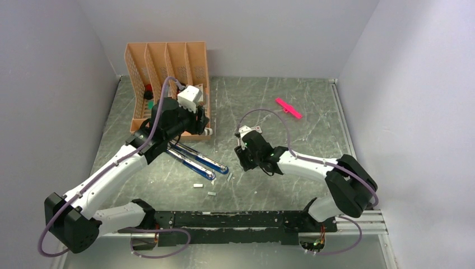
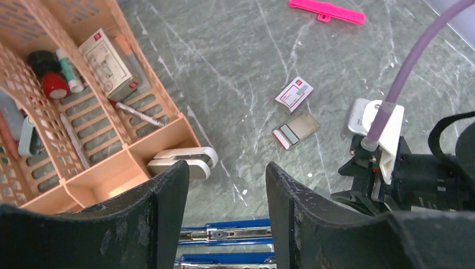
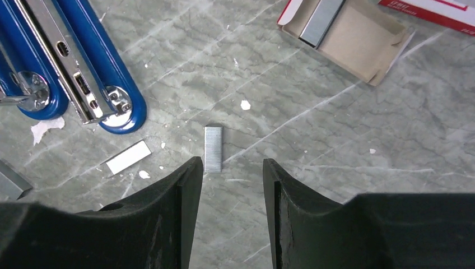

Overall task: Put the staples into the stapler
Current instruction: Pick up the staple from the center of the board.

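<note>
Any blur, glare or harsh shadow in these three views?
Top external: even light, no glare, but the loose strips beside the stapler are barely resolved. Left wrist: sharp across the table, with the organizer well lit. Right wrist: crisp, the staple strip clear, soft shadows only.

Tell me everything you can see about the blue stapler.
The stapler is glossy blue with silvery metal inside. It lies opened out on the table, its two long arms in a narrow V, rounded tips toward the near right. A bare metal channel faces up along one arm. Its hinge end is hidden under the left gripper, whose jaws stand apart above it. Loose staples lie near the tips, not touching.
</note>
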`<state>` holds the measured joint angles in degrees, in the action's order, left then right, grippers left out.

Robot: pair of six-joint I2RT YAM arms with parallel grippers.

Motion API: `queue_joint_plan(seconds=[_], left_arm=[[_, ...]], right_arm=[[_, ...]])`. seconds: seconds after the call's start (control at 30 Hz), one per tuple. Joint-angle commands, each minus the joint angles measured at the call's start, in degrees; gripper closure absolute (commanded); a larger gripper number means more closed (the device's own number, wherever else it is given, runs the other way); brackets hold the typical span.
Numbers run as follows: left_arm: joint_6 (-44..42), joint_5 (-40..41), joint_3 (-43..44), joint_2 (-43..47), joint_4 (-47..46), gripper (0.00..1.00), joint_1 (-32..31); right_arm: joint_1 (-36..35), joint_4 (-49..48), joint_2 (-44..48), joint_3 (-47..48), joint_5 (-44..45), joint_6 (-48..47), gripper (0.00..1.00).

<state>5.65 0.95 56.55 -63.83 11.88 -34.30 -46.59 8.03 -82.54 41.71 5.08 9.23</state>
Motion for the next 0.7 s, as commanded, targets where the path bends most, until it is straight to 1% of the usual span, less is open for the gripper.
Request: queue_joint_plan(seconds=[0.0,0.07,0.13,0.23,0.3,0.4,0.47,0.67], left_arm=[[3.39,1.78,1.46,-0.12,2.59,0.42,2.1],[3.53,1.2,1.24,-0.23,2.71,0.42,2.49],[3.5,1.32,0.98,-0.2,2.74,0.42,2.65],[3.25,1.27,0.63,0.0,2.55,0.42,2.88],[3.06,0.95,0.34,0.18,2.3,0.42,3.07],[2.8,0.62,-0.1,0.58,2.18,0.42,3.08],[2.58,0.63,-0.15,0.87,2.46,0.42,3.11],[2.51,0.36,-0.51,2.31,2.83,0.42,3.11]], right_arm=[[-1.55,-1.62,-1.37,1.37,-0.95,-0.38,0.52],[-2.71,-1.85,-1.63,1.78,-0.72,-0.11,0.52],[-4.35,-1.95,-1.45,2.19,0.84,2.26,0.52],[-7.05,-3.92,0.04,1.01,6.54,9.66,0.52],[-8.16,-5.81,1.41,-0.41,9.08,15.39,0.52],[-9.74,-7.52,2.31,-1.97,12.18,21.22,0.5],[-10.73,-7.78,1.9,-2.1,13.3,23.34,0.47],[-14.85,-6.22,-2.48,0.29,15.63,26.03,0.45]])
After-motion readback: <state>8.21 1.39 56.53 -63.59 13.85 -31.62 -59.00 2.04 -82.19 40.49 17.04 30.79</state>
